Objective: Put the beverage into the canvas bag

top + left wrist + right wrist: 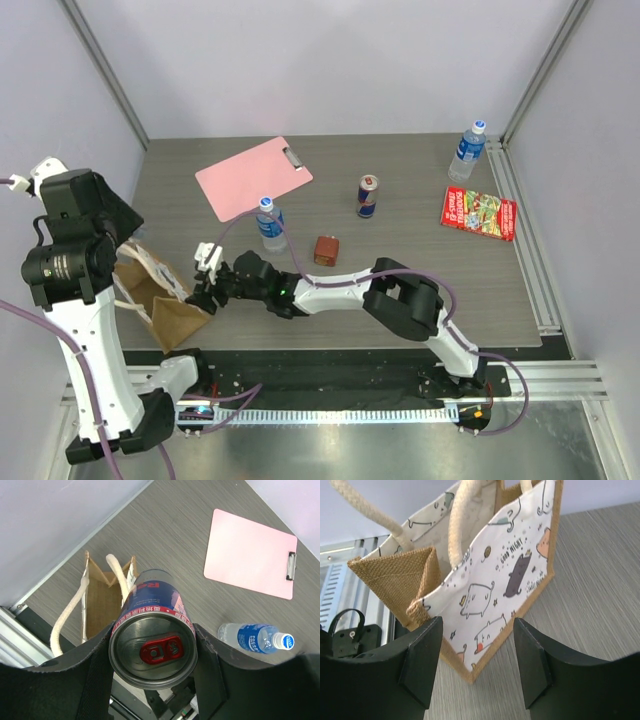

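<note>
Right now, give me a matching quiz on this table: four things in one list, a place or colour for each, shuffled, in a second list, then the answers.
Things:
1. canvas bag
2. clipboard
3. snack packet
4. can in the left wrist view

Matches:
A. gripped in the left claw
B. pink
C. lying flat at the far right of the table
D. standing at the near left edge, facing the open right claw

Pairs: 1-D, 2-B, 3-C, 4-A.
</note>
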